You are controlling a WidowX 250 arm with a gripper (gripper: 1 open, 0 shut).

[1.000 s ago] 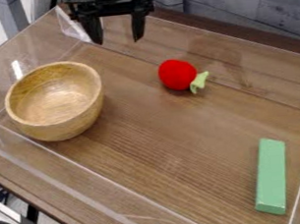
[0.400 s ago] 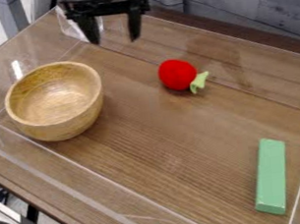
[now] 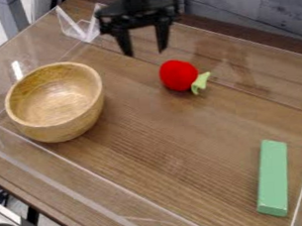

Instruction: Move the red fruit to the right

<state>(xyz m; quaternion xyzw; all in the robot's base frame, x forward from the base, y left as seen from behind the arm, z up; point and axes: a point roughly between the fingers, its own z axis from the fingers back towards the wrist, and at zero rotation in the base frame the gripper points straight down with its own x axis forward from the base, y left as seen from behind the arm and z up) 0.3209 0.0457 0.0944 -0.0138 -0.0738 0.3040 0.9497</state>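
The red fruit (image 3: pixel 179 75) lies on the wooden table near its middle back, its small green stem pointing right. My gripper (image 3: pixel 148 44) hangs just behind and to the left of it, pointing down. Its two black fingers (image 3: pixel 129 42) stand apart with nothing between them. The fingertips are above the table surface and do not touch the fruit.
A wooden bowl (image 3: pixel 55 101) stands at the left. A green rectangular block (image 3: pixel 272 178) lies at the front right. A clear plastic wall (image 3: pixel 67 28) rims the table (image 3: pixel 158 154).
My gripper has moved right and lower, from the back left toward the red fruit. Its fingers look a little closer together than before. The fruit, bowl and block have not moved.
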